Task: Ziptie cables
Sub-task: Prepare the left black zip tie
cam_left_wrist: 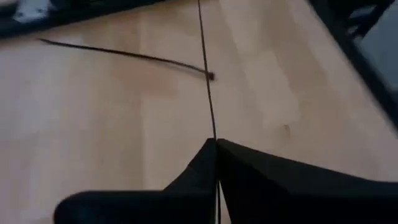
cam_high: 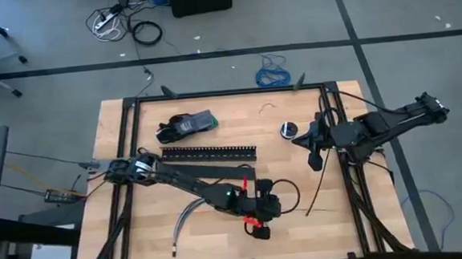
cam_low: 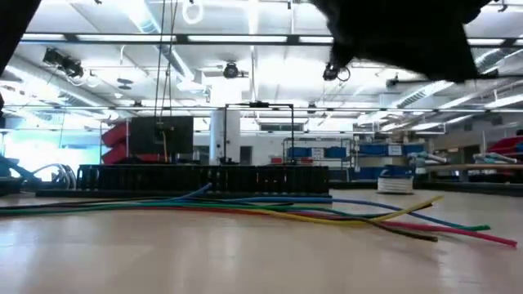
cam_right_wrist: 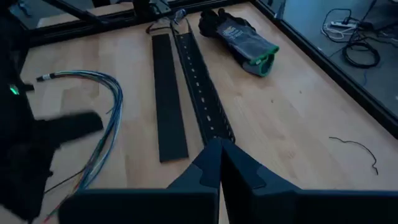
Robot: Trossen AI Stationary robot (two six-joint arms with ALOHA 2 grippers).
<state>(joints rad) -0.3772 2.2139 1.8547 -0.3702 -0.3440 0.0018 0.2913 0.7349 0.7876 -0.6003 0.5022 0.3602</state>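
The cables (cam_high: 190, 216) lie in a loose curved bundle on the wooden table near its front, and show as coloured strands (cam_low: 245, 206) in the low view. My left gripper (cam_high: 275, 213) is just to their right, shut on a thin black ziptie (cam_left_wrist: 207, 74). A second ziptie (cam_left_wrist: 124, 55) lies flat on the table, its head close to the held one. My right gripper (cam_right_wrist: 217, 146) hangs shut near the table's right side (cam_high: 315, 158), with nothing between its fingers. My left gripper pinches the ziptie's near end (cam_left_wrist: 215, 138) between its two fingertips. The strip runs straight on from the fingertips, in line with them, over the tabletop. Whether its far part rests on the wood I cannot tell.
A long black slotted channel (cam_high: 208, 152) and a flat black strip (cam_high: 226, 172) lie across the table's middle. A dark glove (cam_high: 187, 126) lies at the far left and a small roll (cam_high: 288, 130) at the far right. A curled wire scrap (cam_right_wrist: 354, 146) lies nearby.
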